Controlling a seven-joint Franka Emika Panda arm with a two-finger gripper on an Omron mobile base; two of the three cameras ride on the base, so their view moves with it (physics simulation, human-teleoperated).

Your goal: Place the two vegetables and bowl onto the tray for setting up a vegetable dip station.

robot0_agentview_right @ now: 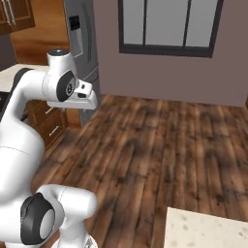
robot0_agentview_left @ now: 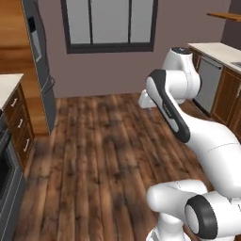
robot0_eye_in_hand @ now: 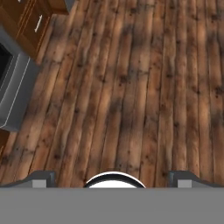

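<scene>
The two vegetables, the bowl and the tray are out of view. My gripper (robot0_eye_in_hand: pixel 113 180) points down at bare wooden floor, high above it. Its two dark fingertips (robot0_eye_in_hand: pixel 42 178) stand far apart at the bottom of the hand view, open, with nothing between them. In the base views the white arm is folded up over the base, the hand (robot0_agentview_right: pixel 83 95) held at about counter height above the floor.
A dark oven front (robot0_eye_in_hand: pixel 12 83) and wooden drawers (robot0_agentview_left: pixel 19 123) line the left side. A steel fridge (robot0_agentview_left: pixel 41 61) stands by the window wall (robot0_agentview_left: pixel 110 23). A counter with a dishwasher (robot0_agentview_left: pixel 209 80) runs at the right. A pale counter corner (robot0_agentview_right: pixel 208 230) lies near the base. Open floor (robot0_agentview_left: pixel 103 150) lies ahead.
</scene>
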